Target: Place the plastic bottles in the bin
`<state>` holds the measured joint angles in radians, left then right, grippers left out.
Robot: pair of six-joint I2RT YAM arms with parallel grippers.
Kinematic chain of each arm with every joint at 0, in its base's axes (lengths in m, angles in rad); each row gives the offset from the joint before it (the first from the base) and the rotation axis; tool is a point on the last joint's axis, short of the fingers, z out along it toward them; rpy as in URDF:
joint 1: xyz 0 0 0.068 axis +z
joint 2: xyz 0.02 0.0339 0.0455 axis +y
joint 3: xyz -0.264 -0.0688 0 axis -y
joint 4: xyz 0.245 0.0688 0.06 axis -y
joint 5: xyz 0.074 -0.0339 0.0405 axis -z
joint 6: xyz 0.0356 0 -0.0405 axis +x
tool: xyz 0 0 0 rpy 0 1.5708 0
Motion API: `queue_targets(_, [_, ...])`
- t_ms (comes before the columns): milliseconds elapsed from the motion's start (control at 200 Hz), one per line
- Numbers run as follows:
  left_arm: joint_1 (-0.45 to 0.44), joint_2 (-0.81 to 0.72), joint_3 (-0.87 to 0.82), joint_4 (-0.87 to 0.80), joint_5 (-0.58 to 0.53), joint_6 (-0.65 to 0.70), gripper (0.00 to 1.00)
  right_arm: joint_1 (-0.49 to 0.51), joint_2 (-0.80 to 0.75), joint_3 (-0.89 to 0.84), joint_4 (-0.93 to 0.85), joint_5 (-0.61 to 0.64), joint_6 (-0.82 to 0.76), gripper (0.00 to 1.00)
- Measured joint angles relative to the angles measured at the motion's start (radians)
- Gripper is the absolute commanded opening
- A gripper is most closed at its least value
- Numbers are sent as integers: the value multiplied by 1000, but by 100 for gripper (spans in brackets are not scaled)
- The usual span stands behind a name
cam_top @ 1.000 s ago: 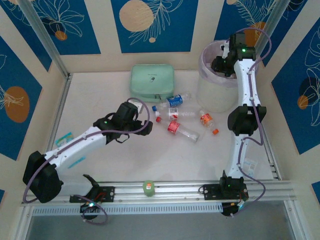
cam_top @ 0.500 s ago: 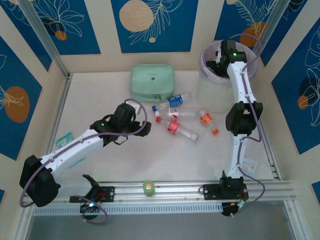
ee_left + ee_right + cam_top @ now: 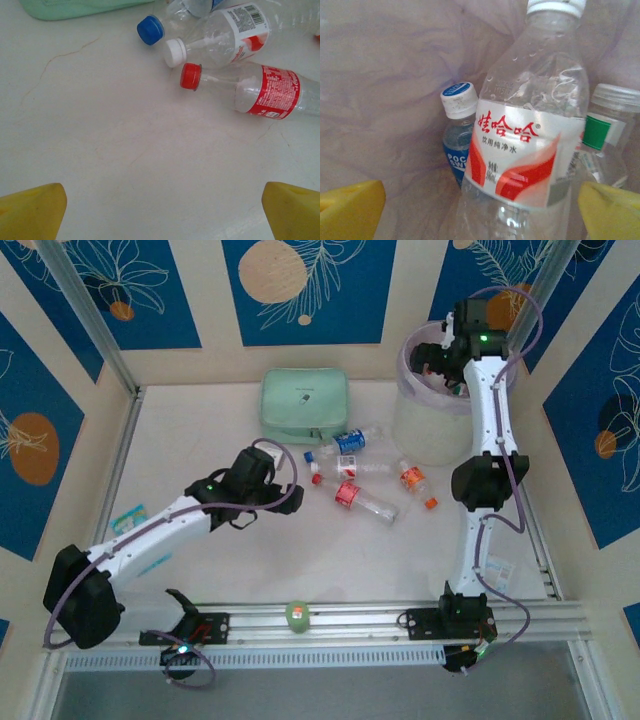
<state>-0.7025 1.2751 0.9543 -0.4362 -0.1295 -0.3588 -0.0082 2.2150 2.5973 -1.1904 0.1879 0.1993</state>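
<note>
The left arm is reaching from the near left corner across the white table [image 3: 200,430]. The left gripper [image 3: 160,210] is hanging low over bare tabletop, its yellow fingers [image 3: 32,210] spread wide and holding nothing. Beyond it, a mint green rectangular zip case [image 3: 305,405] is lying flat near the far wall.

Just right of this gripper, four bottles are lying on their sides in a loose cluster. The clear plastic bottle with a blue cap and blue label [image 3: 350,440] is lying farthest, close to the case. The clear plastic bottle with a white cap and red-and-white label [image 3: 225,32] is lying just nearer. The clear plastic bottle with a red cap and red label [image 3: 352,496] is lying nearest. Right of them, a small clear bottle with an orange label [image 3: 411,478] is lying with its orange cap [image 3: 431,504] on.

At the far right, the round translucent whitish bin [image 3: 420,435] is standing with a pale lilac liner [image 3: 410,345] over its rim. The right gripper [image 3: 482,210] is hovering over its mouth, fingers wide apart and gripping nothing. Below it, inside the liner, a clear white-capped bottle with a red-and-white label [image 3: 520,150] is leaning between a small blue-labelled bottle [image 3: 456,142] and a green-labelled bottle [image 3: 605,130].
</note>
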Motion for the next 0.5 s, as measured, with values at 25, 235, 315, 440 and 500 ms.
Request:
queue_targets(25, [0,4,4,-2,0,0,100,-2,-11,0,-4,1,-1,99])
queue_targets(235, [0,37,33,10,2,-72,100,-19,-170,-7,-3,0,-6,99])
queue_targets(315, [-2,49,30,44,7,-167,100,-21,-267,-56,21,-1,-5,99])
queue_targets(440, [-9,61,-16,167,8,-377,100,-22,-443,-226,89,-31,1,99])
queue_targets(500, [-21,85,-37,216,-2,-480,100,-17,-531,-340,133,-56,14,99])
